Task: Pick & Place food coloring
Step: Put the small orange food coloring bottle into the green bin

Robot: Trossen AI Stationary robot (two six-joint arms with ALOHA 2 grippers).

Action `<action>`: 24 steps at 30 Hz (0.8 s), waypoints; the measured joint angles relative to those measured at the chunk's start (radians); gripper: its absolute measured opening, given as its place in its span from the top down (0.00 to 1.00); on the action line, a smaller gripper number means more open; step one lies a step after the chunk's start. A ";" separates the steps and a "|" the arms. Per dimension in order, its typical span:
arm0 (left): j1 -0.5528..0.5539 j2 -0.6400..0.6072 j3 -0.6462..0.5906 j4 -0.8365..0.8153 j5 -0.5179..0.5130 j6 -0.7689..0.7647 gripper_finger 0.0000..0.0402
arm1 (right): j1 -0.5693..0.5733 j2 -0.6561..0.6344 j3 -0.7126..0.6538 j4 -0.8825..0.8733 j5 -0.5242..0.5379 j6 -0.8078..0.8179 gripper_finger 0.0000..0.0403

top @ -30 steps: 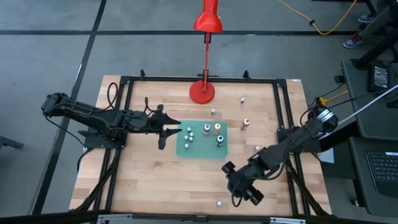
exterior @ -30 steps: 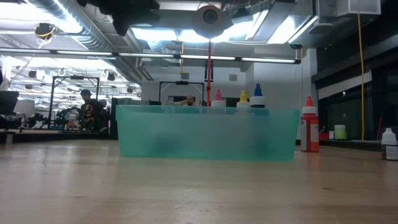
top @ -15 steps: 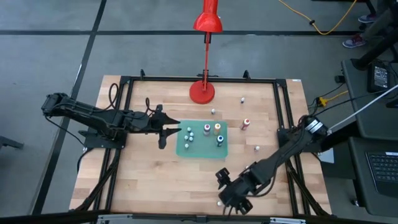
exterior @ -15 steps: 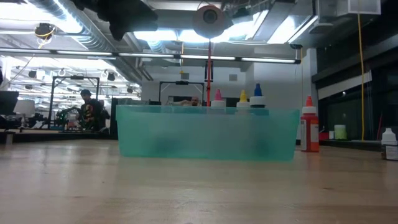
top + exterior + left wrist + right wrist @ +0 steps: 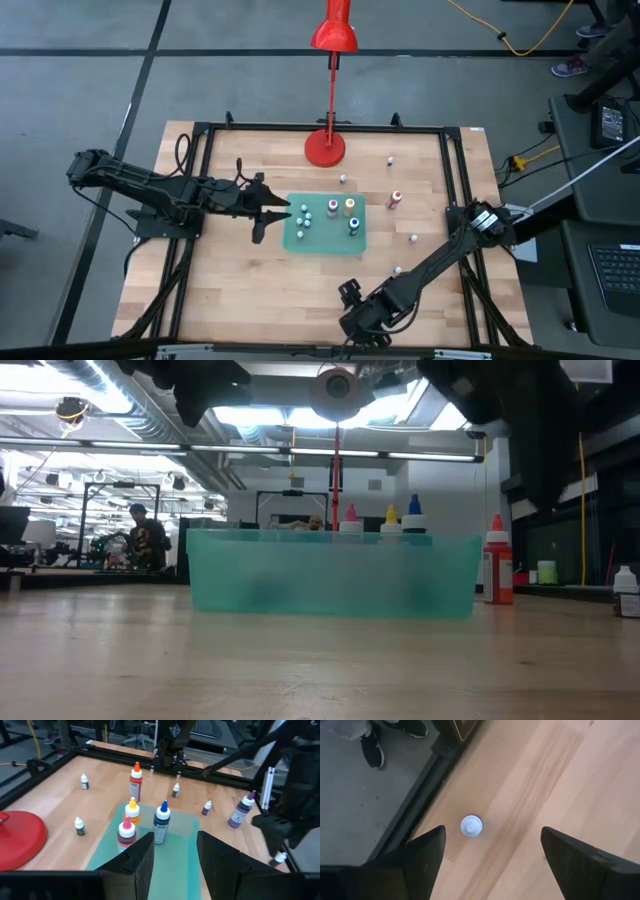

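While spread wide, right gripper (image 5: 492,851) hovers over round white-capped bottle (image 5: 471,826) on wood.

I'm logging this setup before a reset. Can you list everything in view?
Lamp: one, red, at the table's far edge.
Tray: one, green, table centre.
Bottles in tray: at least three; pink, yellow and blue caps.
Red bottle: one, right of the tray.
Small loose bottles: at least four, scattered right of the lamp and tray.
White-capped bottle: one, near edge.
People: at least two, in the room behind.
Left gripper: open, at the tray's left edge.
Right gripper: open, above the white-capped bottle.
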State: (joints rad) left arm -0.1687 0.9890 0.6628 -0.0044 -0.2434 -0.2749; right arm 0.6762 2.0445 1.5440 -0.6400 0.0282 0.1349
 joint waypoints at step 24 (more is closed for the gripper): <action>0.000 0.000 0.000 0.000 0.086 0.000 0.63 | -0.005 0.047 0.000 0.073 -0.078 0.146 0.41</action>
State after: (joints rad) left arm -0.1684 0.9890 0.6628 -0.0044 -0.1574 -0.2749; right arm 0.6708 2.0911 1.5439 -0.5668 -0.0496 0.2808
